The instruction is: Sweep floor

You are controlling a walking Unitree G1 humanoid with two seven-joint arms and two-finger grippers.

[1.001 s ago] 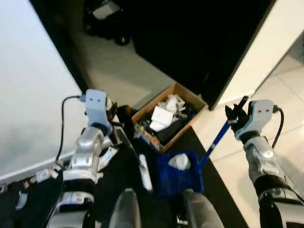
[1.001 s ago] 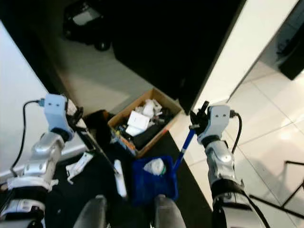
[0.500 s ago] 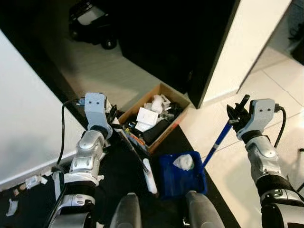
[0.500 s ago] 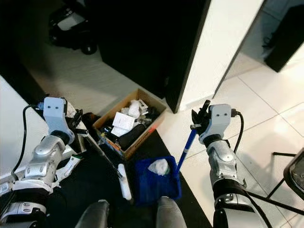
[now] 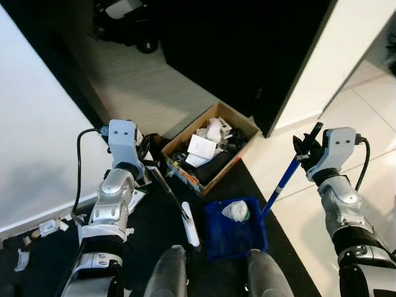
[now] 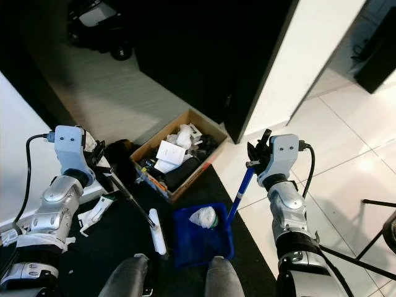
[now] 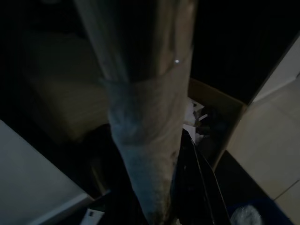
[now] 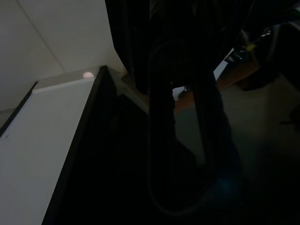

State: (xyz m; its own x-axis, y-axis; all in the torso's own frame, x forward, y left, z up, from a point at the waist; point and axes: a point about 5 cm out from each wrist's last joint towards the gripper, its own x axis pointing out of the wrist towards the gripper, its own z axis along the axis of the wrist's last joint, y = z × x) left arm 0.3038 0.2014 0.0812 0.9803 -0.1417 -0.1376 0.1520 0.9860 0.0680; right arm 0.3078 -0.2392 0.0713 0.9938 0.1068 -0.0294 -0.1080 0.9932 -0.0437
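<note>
A blue dustpan (image 5: 234, 230) is seen nearest the robot, resting on a black mat (image 5: 154, 229) just ahead of its two grey feet, with a white item wrapped in clear plastic lying inside it. Its blue handle (image 5: 281, 184) is slanted up and to the right, the top end clamped between the fingers of the right gripper (image 5: 307, 146), which is held above the pale tiled floor (image 5: 365, 117). Just left of the dustpan, a small broom (image 5: 175, 202) is pointed down at the mat: its thin dark shaft runs from the left gripper (image 5: 146, 154) down and to the right, ending in a narrow white head (image 5: 190, 229) laid lengthwise on the mat beside the pan. The left gripper's fingers are closed on the shaft's upper end. Farther off, an open cardboard box (image 5: 210, 148) crammed with white papers and dark items is set at the mat's far edge. A dark wheeled object (image 5: 127, 21) is visible at the far left.
</note>
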